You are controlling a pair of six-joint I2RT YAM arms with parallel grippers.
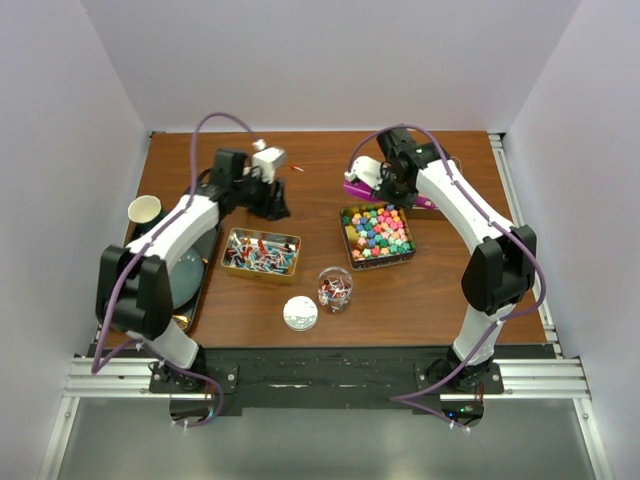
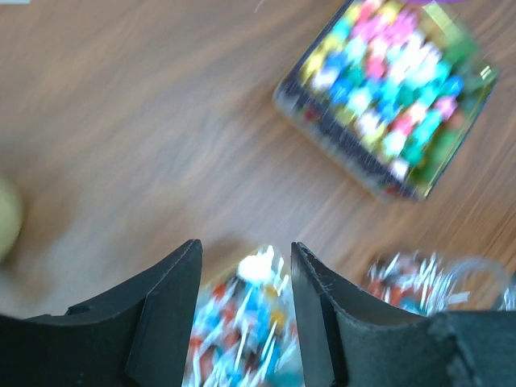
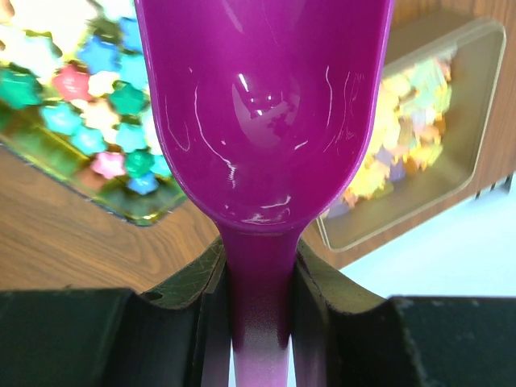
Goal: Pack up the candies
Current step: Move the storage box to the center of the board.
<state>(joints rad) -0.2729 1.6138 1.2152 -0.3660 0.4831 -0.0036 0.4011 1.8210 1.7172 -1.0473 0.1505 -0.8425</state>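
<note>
The right gripper [image 3: 258,270] is closed on the handle of a purple scoop [image 3: 262,105], with one finger pressed against each side of it. The scoop's bowl points away from the wrist, tipped over its front edge, and is empty. Under its left side sit the multicoloured candies [image 3: 89,97], bright pink, green, blue and yellow pieces that fill a square tin [image 1: 382,264]. Under its right side is a tan container [image 3: 476,48] of pale orange pieces [image 3: 403,121], at the far right of the table [image 1: 450,300]. In the overhead view this gripper and the scoop are just behind the square tin.

The left gripper [image 2: 246,248] has its jaws apart. Its wrist view is blurred, and nothing can be made out pinched between the fingers. Through the gap show the red, blue and white wrapped candies [image 2: 246,339], which lie in a shallow tin [image 1: 224,255] at centre left. From above, the gripper hangs over the bare wood just behind that tin.

In front of the two tins and between them stands a glass jar [image 1: 334,290], upright, with some wrapped candies inside. A round white lid [image 1: 300,313] lies flat just to its left, near it but apart. A paper cup [image 1: 145,209] stands at the table's left edge, well away from the tins.
</note>
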